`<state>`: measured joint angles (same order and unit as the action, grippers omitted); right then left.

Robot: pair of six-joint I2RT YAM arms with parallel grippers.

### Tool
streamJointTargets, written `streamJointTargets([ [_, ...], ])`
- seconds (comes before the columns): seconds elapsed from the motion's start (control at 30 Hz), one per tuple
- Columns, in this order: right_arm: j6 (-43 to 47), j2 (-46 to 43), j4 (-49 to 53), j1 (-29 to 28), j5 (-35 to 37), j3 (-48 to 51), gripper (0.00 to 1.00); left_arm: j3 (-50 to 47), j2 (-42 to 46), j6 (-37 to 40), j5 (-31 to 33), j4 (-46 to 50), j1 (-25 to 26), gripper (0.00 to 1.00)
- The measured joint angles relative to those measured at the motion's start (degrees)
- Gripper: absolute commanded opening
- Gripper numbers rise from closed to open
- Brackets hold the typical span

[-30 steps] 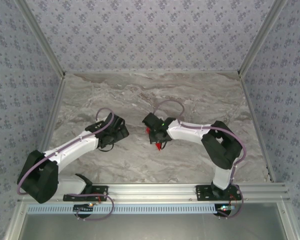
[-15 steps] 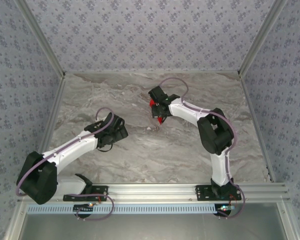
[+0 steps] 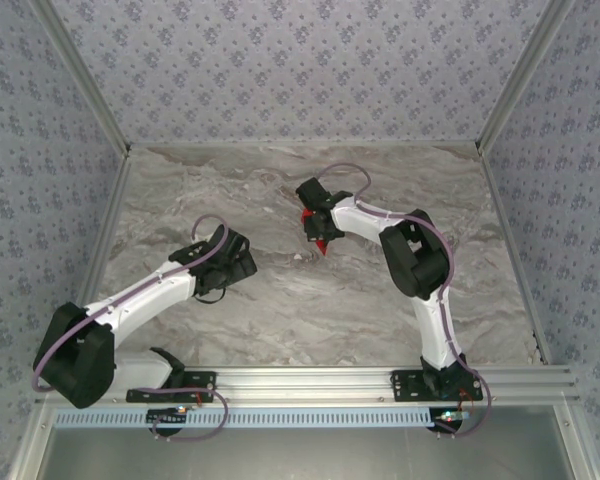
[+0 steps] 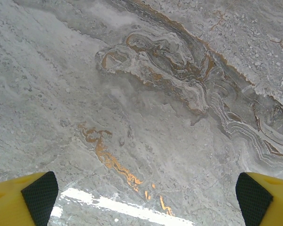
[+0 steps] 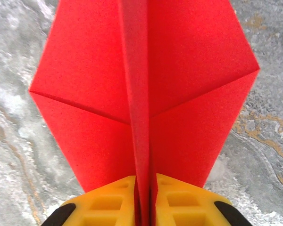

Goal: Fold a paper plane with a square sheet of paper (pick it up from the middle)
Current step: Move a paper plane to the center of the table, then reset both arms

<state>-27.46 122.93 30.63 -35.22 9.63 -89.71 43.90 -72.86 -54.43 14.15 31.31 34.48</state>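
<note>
The paper plane (image 5: 188,70) is bright red, with creased wings spread to both sides and its folded keel standing upright. My right gripper (image 5: 145,207) is shut on that keel, its yellow fingers (image 5: 99,205) pressed against either side of it. From above, the right gripper (image 3: 318,230) hangs over the far middle of the marble table, and red bits of the plane (image 3: 321,244) poke out beneath it. My left gripper (image 3: 238,262) is over the left middle of the table. It is open wide (image 4: 148,207) and nothing lies between its fingertips (image 4: 37,195).
The marble table (image 3: 280,320) is walled by patterned panels on three sides. An aluminium rail (image 3: 310,380) with both arm bases runs along the near edge. The right arm's elbow (image 3: 412,262) rises high over the right middle.
My right arm has swung away from the table's middle towards the far side, carrying the red plane with it. The left arm has stayed where it was.
</note>
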Motion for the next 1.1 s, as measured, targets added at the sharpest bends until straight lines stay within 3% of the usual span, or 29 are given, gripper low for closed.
streamJointTargets([
  [0.2,-0.15,0.24,0.07,0.00,0.02,-0.24,0.17,0.07,0.00,0.07,0.00,0.07,0.00,0.99],
  [0.3,-0.66,0.20,0.35,-0.02,-0.11,-0.50,0.23,0.98,0.00,0.63,0.11,0.59,-0.04,0.99],
  [0.5,-1.38,-4.85,4.35,-0.31,-1.90,-0.70,0.51,7.61,0.04,3.74,2.64,3.52,-1.49,0.99],
  [0.7,-1.38,-21.00,5.14,-0.31,-1.05,-0.61,0.74,14.43,1.16,9.86,8.31,4.92,-4.87,0.99],
  [0.8,-0.24,-29.57,3.13,0.92,3.26,1.81,0.97,16.22,1.99,13.68,11.23,4.66,-7.56,0.99],
  [0.83,0.20,-32.44,2.10,1.64,5.60,3.63,1.00,16.22,2.54,15.06,12.28,4.39,-8.52,0.99],
  [1.1,6.03,-46.73,-7.50,13.51,20.90,25.83,1.00,4.87,10.51,24.59,20.61,-8.41,-16.33,0.99],
])
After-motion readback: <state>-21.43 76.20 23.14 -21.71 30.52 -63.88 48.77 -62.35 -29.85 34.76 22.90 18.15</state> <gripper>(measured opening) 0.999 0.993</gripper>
